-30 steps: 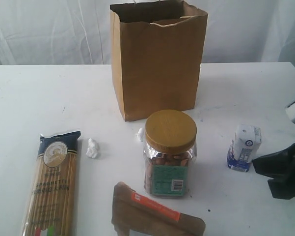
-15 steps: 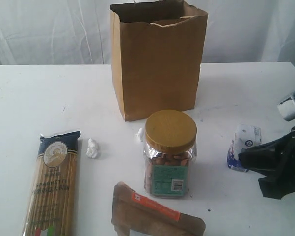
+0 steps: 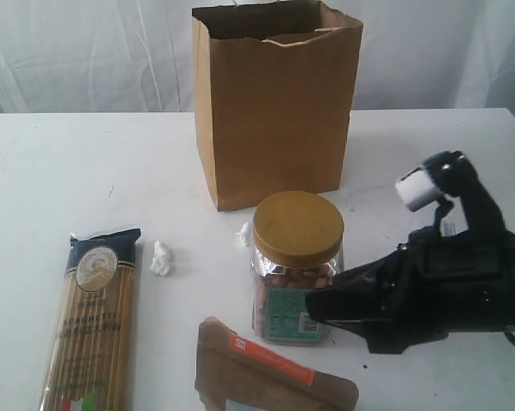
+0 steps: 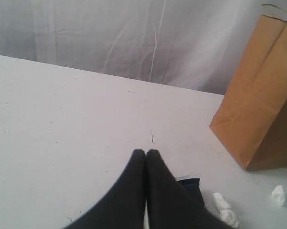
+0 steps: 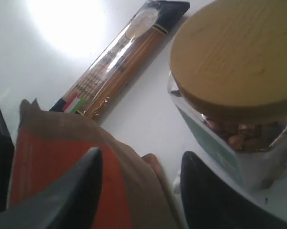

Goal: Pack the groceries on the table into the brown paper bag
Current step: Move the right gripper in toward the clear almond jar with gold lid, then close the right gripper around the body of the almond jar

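Right gripper (image 3: pixel 317 306) jaws parted, empty, beside gold-lidded clear nut jar (image 3: pixel 296 257), over orange-labelled brown pouch (image 3: pixel 274 377); left gripper (image 4: pixel 145 153) closed, empty.

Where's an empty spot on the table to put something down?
The widest bare table lies left of the brown paper bag, behind the spaghetti packet. Another patch sits right of the bag. It is crowded in front: nut jar, brown pouch and right gripper bunch together.
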Controlling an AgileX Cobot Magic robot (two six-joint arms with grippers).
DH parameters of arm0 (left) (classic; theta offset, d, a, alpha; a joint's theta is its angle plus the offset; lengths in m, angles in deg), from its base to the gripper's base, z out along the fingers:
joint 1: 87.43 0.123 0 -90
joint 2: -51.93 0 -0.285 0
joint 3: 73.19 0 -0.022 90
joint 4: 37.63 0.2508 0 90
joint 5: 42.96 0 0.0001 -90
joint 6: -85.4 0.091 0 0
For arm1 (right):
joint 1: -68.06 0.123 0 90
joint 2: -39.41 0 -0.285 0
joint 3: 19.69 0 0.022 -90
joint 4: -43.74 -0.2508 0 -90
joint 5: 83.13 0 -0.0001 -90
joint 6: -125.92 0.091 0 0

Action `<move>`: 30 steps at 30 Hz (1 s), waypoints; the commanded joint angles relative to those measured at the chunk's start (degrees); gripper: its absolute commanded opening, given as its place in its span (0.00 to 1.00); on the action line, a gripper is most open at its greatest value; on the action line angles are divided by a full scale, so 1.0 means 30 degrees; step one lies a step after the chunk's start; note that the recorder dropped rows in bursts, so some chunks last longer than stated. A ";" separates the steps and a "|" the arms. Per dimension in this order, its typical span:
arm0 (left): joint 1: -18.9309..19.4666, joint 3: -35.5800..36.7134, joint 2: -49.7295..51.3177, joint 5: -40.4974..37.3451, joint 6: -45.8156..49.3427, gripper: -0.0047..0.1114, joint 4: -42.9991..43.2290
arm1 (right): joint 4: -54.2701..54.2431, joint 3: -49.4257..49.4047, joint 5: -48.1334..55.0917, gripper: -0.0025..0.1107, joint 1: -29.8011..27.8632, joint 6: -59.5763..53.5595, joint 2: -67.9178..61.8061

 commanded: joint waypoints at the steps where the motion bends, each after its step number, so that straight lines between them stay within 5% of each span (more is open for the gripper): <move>1: 0.0031 0.0080 -0.0109 0.0222 -0.0152 0.04 0.0266 | -0.2501 -0.0102 0.0234 0.44 0.0948 -0.1767 -0.2148; 12: 0.0031 0.0080 -0.0109 0.1889 -0.0152 0.04 0.0266 | -0.8222 -0.0102 -0.1531 0.44 0.3316 -1.0084 -0.6349; 25: 0.0031 0.0080 -0.0109 0.1889 -0.0152 0.04 0.0266 | -0.8222 0.0154 -1.2581 0.36 0.3316 -0.8920 -0.5985; 30: 0.0031 0.0080 -0.0109 0.1706 0.0205 0.04 0.0266 | -0.8222 0.0357 -1.3166 0.36 0.3316 -0.8920 -0.5898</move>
